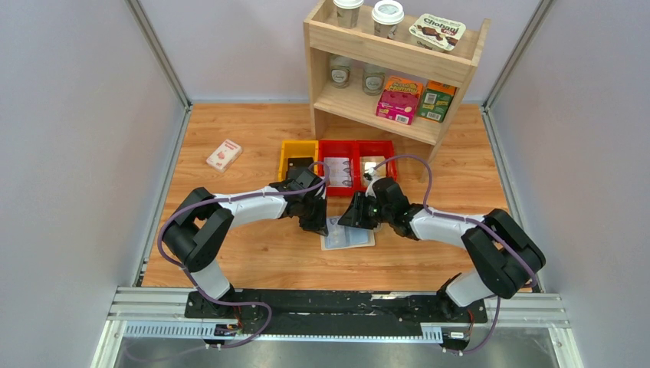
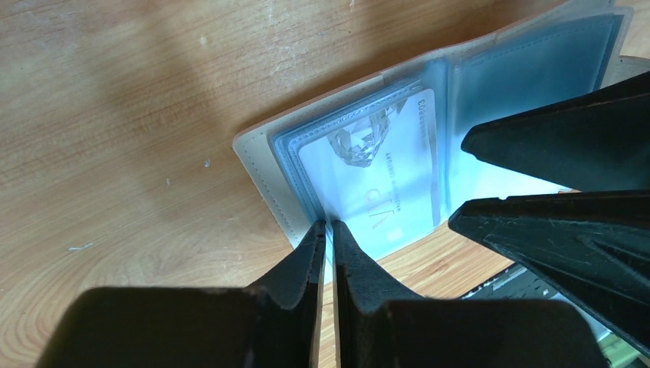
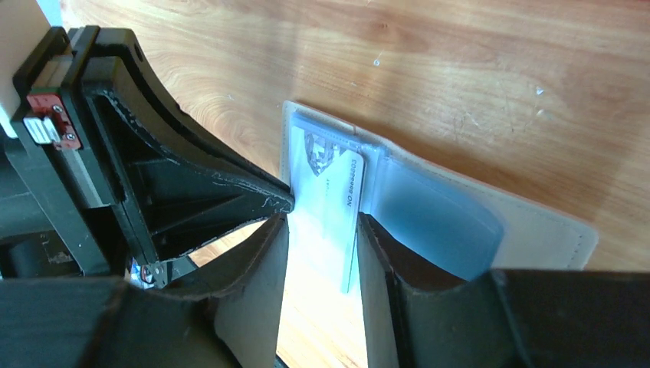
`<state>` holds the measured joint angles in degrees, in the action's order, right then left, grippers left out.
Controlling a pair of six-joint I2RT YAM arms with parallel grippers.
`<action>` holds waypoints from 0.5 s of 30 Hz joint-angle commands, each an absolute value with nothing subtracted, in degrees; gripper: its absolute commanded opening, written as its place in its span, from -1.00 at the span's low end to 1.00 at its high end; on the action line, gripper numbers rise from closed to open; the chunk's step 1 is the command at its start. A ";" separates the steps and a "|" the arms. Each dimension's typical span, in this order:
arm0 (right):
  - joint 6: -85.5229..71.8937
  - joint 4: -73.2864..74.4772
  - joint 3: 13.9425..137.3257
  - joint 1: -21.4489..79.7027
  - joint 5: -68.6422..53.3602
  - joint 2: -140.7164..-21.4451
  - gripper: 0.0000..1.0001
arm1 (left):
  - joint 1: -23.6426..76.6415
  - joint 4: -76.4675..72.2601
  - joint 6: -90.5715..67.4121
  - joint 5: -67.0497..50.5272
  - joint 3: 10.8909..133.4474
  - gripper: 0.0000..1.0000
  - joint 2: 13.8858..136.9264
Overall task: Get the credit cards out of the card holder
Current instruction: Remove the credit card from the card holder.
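Closest in, our right pincer (image 3: 322,221) stands open, one finger on each side of a credit card (image 3: 337,192) and neither visibly pressing it. The card's free end lies between those fingers. Its long axis runs straight ahead of the pincer, and the far end is tucked into a blue-grey pocket of the card holder (image 3: 536,224). We judge the coming pull turns on this lie, since closing across the card's width and drawing back along the axis should slide it out. The right pincer is therefore the nearer one for the grab.

Just to that pincer's left, the left pincer (image 2: 328,224) has its fingers almost together, tips at the holder's near edge beside the card's corner. It appears to nip the pocket's lip and hold the holder down, though we cannot tell whether it pinches or only presses.

Ahead of both pincers the holder lies open and flat on the table (image 3: 460,69), lining up, its second pocket off to the right.

Both arms reach inward with elbows out and forearms low, wrists meeting over the holder.
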<state>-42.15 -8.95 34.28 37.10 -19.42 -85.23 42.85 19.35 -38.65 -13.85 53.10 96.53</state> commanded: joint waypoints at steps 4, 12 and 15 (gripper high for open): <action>-39.99 -7.47 38.67 37.35 -19.41 -88.50 -0.18 | 43.24 21.88 -37.53 -10.81 53.26 -0.73 97.82; -39.11 -10.28 39.64 37.27 -24.43 -90.27 -0.20 | 43.24 21.80 -37.44 -10.72 53.17 -0.74 98.09; -38.85 -11.95 38.94 37.35 -26.10 -88.86 -0.22 | 43.24 21.80 -37.44 -10.72 53.17 -0.74 98.09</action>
<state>-40.12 -7.81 37.69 37.04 -21.67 -90.13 42.89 19.46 -38.63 -13.82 53.10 96.53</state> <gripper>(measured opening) 0.401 0.137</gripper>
